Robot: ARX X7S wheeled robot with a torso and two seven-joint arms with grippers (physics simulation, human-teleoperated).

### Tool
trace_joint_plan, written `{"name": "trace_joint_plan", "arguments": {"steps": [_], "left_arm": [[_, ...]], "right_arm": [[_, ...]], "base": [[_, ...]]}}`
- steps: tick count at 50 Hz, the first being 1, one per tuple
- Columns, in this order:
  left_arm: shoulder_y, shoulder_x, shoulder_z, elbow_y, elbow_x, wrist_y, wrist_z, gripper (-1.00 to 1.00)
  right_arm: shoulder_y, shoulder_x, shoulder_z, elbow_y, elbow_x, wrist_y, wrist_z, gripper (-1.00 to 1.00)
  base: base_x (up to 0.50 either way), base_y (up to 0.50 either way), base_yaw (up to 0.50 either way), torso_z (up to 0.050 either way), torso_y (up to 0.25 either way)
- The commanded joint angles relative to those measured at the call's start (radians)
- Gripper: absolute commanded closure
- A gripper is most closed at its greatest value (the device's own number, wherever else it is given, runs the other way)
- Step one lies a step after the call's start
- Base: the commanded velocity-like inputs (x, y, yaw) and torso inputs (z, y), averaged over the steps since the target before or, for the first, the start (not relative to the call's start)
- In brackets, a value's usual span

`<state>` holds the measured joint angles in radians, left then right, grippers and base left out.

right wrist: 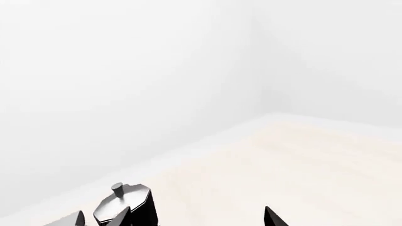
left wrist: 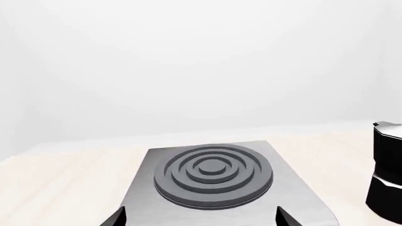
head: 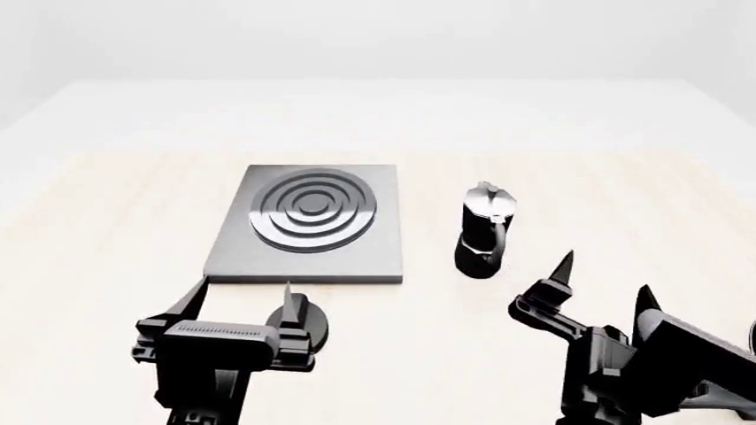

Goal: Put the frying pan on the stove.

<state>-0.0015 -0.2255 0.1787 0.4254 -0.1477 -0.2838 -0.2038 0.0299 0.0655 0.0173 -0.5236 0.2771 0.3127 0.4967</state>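
Observation:
The stove [head: 310,221] is a flat grey square plate with a dark ring burner, lying left of the middle of the table. It also fills the lower part of the left wrist view [left wrist: 210,174]. The frying pan is partly in view at the right edge of the head view. My left gripper [head: 243,301] is open and empty, just in front of the stove's near edge; its fingertips frame the plate in the left wrist view [left wrist: 199,219]. My right gripper [head: 605,279] is open and empty, in front of and to the right of the moka pot; in its own view [right wrist: 197,217] it holds nothing.
A black-and-silver moka pot [head: 484,230] stands upright to the right of the stove, and shows in both wrist views [left wrist: 386,174] [right wrist: 125,202]. The light wooden table [head: 119,221] extends to a white wall behind.

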Motion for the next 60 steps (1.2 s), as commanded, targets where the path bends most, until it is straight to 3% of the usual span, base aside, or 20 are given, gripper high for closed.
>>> {"name": "trace_joint_plan", "arguments": {"steps": [1,23,60], "left_arm": [[0.000,-0.006,0.000,0.001,-0.009,0.003,-0.008,-1.00],[0.003,-0.014,0.000,-0.005,-0.028,0.015,-0.018,-1.00],[0.005,-0.029,0.012,-0.003,-0.046,0.025,-0.036,-1.00]], "right_arm": [[-0.017,-0.012,0.029,0.014,0.011,-0.046,0.075,-1.00],[-0.001,-0.021,0.051,0.142,0.056,-0.132,0.196,-1.00],[0.092,-0.005,0.051,0.094,0.108,-0.124,0.448,-1.00]], "base": [[0.00,0.00,0.00,0.000,0.000],[0.00,0.00,0.00,0.000,0.000],[0.00,0.00,0.00,0.000,0.000]]}}
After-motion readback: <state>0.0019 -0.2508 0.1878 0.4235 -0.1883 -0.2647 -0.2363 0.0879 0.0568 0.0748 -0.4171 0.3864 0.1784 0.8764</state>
